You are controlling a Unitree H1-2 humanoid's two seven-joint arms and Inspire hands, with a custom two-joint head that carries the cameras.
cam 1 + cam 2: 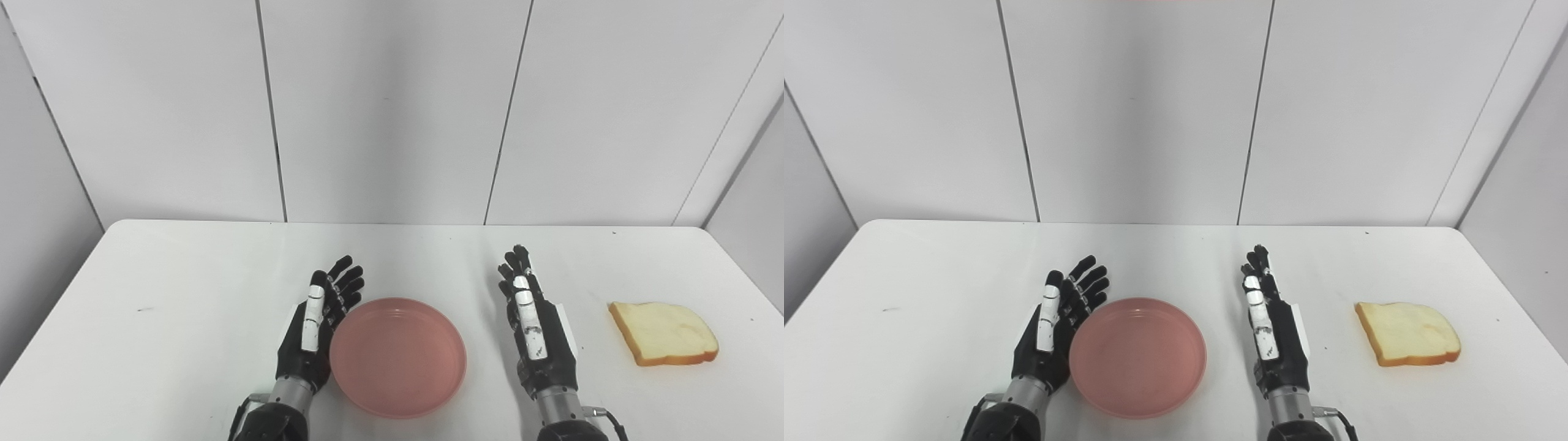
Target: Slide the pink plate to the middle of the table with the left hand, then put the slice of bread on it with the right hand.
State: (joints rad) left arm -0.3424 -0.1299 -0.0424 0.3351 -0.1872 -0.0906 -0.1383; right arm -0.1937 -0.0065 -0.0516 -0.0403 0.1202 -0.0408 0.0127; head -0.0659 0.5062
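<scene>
Although the left hand [315,331] lies with its fingers spread and holds nothing, its palm side is right against the near-left rim of the pink plate [398,357]; whether it really touches the rim I cannot tell. The plate sits on the white tabletop [184,288], just to the inner side of this hand and between both hands. It already seems close to the middle of the tabletop, so I judge the sliding step as nearly done or done.

The right hand [536,331] is also spread and empty, standing on its edge with the fingers pointing away from the robot. The slice of bread [664,332] lies flat on the tabletop to the outer side of this hand, apart from it and well apart from the plate.

The plate looks like a light, stiff, smooth dish with a low raised wall, so it should slide easily when pushed at the rim. The bread is probably light and soft; I would take it at its two opposite crust edges, with gentle pressure, because a hard squeeze may dent it.

The plate is empty; nothing lies in it yet.
</scene>
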